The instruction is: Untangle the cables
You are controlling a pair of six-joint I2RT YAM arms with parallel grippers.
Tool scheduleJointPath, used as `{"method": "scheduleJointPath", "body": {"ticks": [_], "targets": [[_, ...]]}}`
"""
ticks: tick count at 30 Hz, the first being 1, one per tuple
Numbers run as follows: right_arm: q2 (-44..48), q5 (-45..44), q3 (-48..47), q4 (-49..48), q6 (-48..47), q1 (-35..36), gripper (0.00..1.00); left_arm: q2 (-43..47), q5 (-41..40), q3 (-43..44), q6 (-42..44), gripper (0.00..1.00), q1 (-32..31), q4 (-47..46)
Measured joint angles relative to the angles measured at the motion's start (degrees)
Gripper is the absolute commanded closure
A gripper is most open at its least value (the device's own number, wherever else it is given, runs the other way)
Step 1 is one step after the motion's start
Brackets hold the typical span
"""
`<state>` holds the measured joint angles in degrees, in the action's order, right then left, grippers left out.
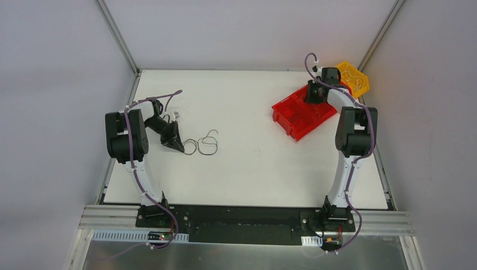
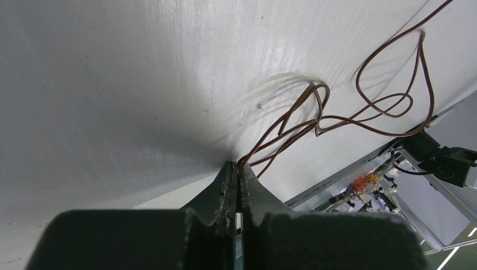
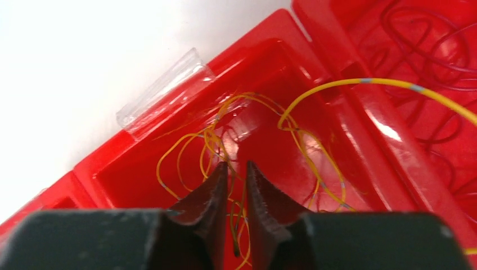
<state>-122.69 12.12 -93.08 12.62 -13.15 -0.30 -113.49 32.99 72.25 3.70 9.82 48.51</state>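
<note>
A thin brown cable (image 2: 337, 119) lies in curly loops on the white table (image 2: 112, 84); it also shows as dark loops in the top view (image 1: 205, 146). My left gripper (image 2: 237, 166) is shut on one end of it, tips down at the table; in the top view the gripper (image 1: 179, 144) sits just left of the loops. My right gripper (image 3: 236, 164) hangs inside a red bin (image 3: 365, 129), jaws a narrow gap apart, with fine yellow cables (image 3: 360, 80) lying in the bin and some strands passing between the jaws. In the top view it (image 1: 314, 95) is over the bin (image 1: 292, 115).
A yellow basket (image 1: 355, 79) stands behind the red bin at the back right. A clear plastic strip (image 3: 163, 90) sits on the bin's rim. Another bin compartment holds dark red loops (image 3: 427, 34). Metal frame posts stand at the table's back corners.
</note>
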Motion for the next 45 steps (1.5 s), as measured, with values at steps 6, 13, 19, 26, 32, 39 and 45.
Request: {"method": "scheduleJointPath", "body": {"ticks": [6, 13, 19, 26, 32, 39, 45], "targets": [[0.6, -1.2, -0.1, 2.3, -1.4, -0.9, 0.54, 0.0, 1.2, 0.1, 0.8, 1.0, -0.8, 0.0], [10.2, -0.4, -0.1, 10.3, -3.4, -3.1, 0.17, 0.2, 5.2, 1.9, 0.7, 1.0, -11.0, -0.2], [26.6, 3.5, 0.5, 16.0, -7.1, -4.4, 0.07, 0.2, 12.5, 6.1, -4.7, 1.0, -21.9, -5.0], [39.5, 14.7, 7.9, 21.7, -5.0, 8.0, 0.06, 0.2, 21.3, 2.8, -16.6, 0.83, -24.5, -15.5], [38.0, 18.8, 21.0, 23.2, 0.8, 18.8, 0.05, -2.8, 24.0, 1.9, -21.5, 0.54, -26.1, -19.7], [35.1, 17.1, 24.5, 21.6, 1.5, 27.3, 0.05, -3.3, 24.1, -1.6, -22.3, 0.32, -25.6, -19.9], [35.0, 14.8, 24.7, 17.2, -1.9, 31.0, 0.04, 4.6, 24.0, -7.0, -20.0, 0.29, -12.2, -15.2]]}}
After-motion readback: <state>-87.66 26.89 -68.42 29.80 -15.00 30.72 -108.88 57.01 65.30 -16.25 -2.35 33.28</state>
